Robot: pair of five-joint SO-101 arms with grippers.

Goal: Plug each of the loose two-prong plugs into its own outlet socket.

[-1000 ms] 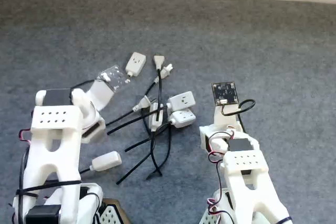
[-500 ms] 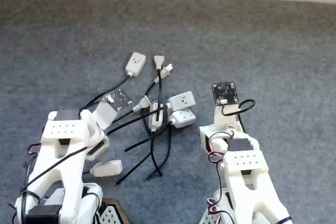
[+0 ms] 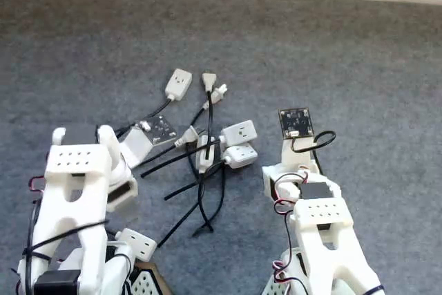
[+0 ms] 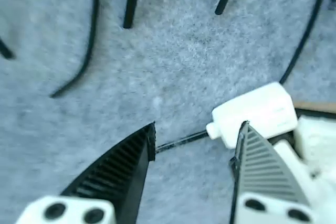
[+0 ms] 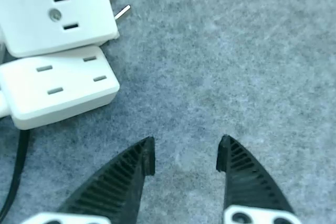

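Left gripper (image 4: 198,132): pointed downward, jaws held apart. Right gripper (image 5: 186,153): pointed downward, jaws held apart.

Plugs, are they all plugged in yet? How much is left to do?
Done: nothing that I can see. The two outlets by the right gripper have empty slots, and plugs lie loose among the cords. In hand: nothing. Both grippers are open, the left gripper beside a white block. Left: every plug needs its socket.
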